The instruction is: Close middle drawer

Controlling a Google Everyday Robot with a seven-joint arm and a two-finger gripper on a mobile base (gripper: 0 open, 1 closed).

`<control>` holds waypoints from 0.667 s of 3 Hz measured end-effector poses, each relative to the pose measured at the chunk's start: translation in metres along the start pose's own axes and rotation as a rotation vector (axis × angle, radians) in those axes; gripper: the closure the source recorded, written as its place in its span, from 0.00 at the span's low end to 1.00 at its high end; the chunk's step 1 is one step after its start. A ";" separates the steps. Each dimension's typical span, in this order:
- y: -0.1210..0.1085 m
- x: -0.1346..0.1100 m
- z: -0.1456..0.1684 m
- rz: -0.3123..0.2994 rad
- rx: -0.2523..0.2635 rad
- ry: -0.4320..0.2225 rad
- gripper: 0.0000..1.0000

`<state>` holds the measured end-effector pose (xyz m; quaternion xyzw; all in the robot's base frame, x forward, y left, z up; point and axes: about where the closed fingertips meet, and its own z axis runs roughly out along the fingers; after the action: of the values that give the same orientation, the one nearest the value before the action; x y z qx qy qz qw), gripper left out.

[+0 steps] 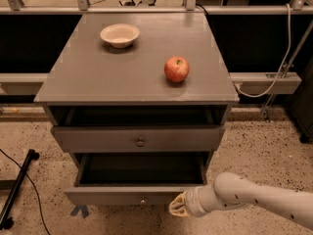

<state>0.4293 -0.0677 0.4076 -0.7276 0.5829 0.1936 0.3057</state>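
The middle drawer (122, 196) is pulled far out of the grey cabinet. Its deep, dark tray is open to view, and its low front carries a tiny knob (143, 199). My gripper (177, 207) is at the end of the white arm that comes in from the lower right. It sits at the right end of that drawer front, touching it or very close to it, and is level with it.
Above it is a taller drawer front with a bigger dark knob (140, 142). On the cabinet top (98, 77) stand a white bowl (120, 35) and a red apple (176, 69). A black stand leg (17, 195) and a cable lie on the speckled floor at the left.
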 end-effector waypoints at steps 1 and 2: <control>0.031 0.014 -0.019 0.061 -0.045 0.042 1.00; 0.023 0.017 -0.011 0.050 -0.056 0.038 1.00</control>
<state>0.4104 -0.0909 0.3995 -0.7247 0.6009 0.2033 0.2691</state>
